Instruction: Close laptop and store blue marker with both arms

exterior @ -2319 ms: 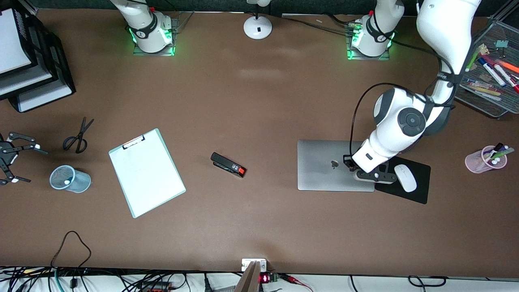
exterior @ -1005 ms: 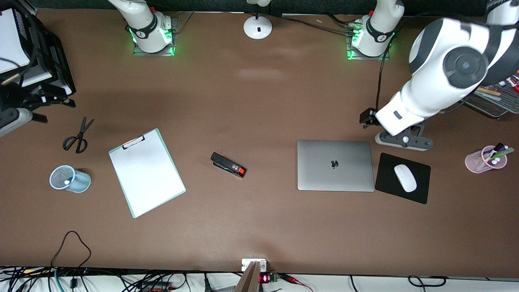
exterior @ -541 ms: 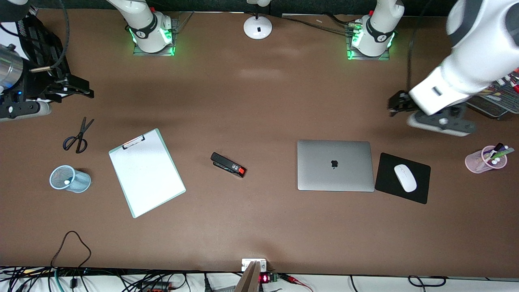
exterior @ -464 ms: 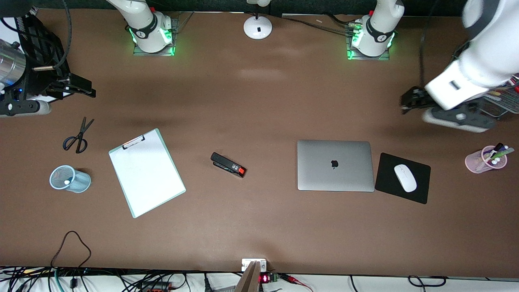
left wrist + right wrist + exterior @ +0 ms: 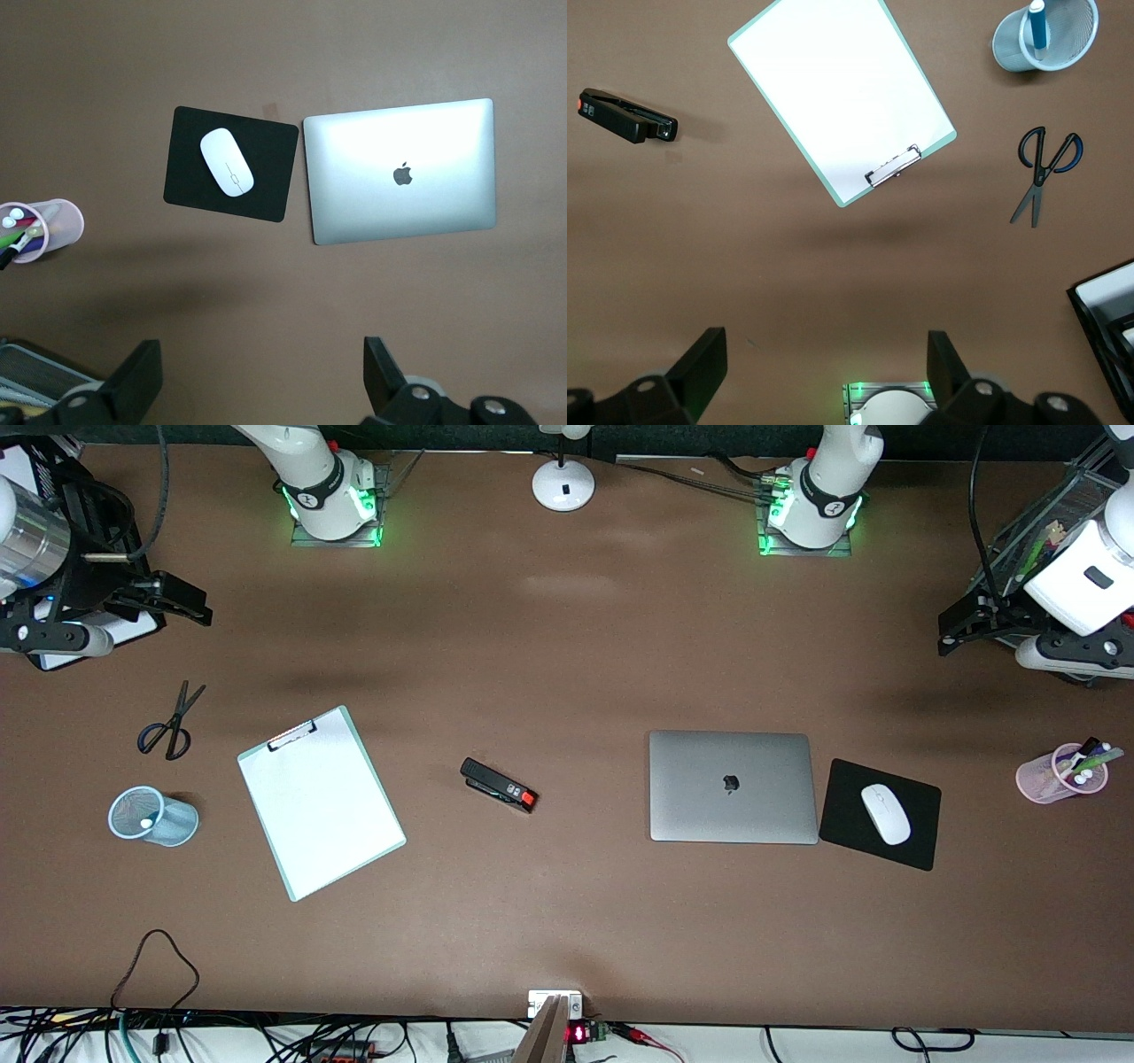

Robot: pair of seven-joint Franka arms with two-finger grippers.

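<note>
Both arms have pulled back from the closed laptop (image 5: 733,786): our left gripper (image 5: 961,622) and right gripper (image 5: 182,602) hang open and empty, and the blue marker (image 5: 1036,25) stands upright in the mesh cup (image 5: 152,816), nearer our right arm.

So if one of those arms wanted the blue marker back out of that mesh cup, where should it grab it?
Probably by its white-tipped upper end, coming straight down from above. The blue marker stands nearly upright in the mesh cup, whose wall surrounds its lower part. Both the right gripper and left gripper are open, raised and empty.
</note>
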